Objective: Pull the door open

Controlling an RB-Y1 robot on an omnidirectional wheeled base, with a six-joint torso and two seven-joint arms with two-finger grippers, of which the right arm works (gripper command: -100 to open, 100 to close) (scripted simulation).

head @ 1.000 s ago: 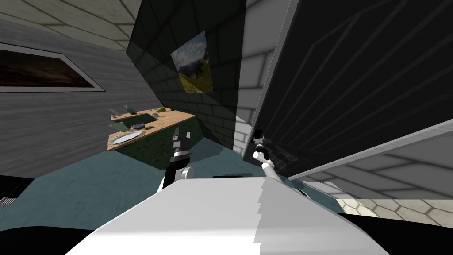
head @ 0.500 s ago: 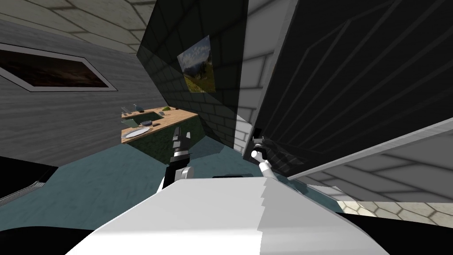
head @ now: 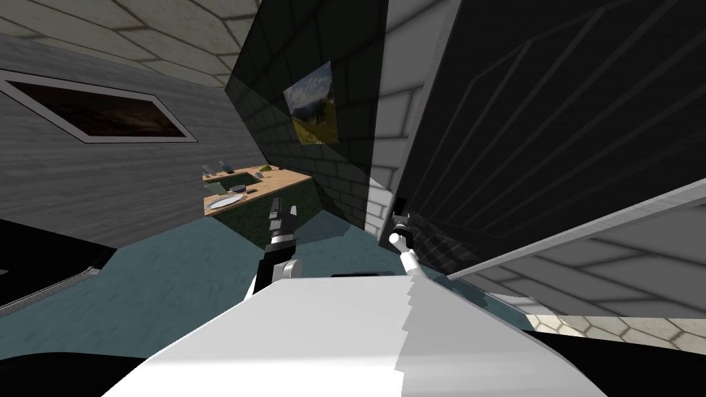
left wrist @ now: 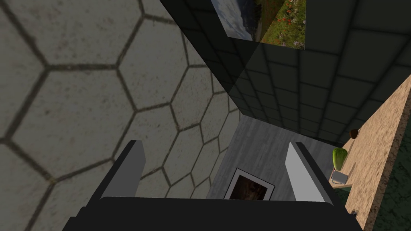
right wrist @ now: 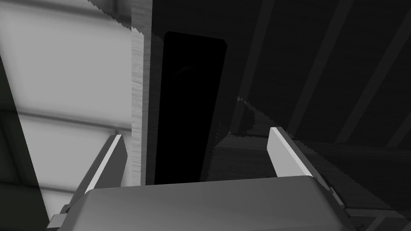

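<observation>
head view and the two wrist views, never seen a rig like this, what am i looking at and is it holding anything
It is a two-armed robot with three cameras. The head view looks steeply down from its head: the left gripper points forward toward a counter with a plate, and the right gripper is at the edge of the dark door. Each wrist view looks along one hand, the two grey blades being its fingers. In the right one, the open fingers stand either side of a black handle beside the door's edge, not pressing it. The left fingers are open too, with nothing between them. So nothing is held yet.
</observation>
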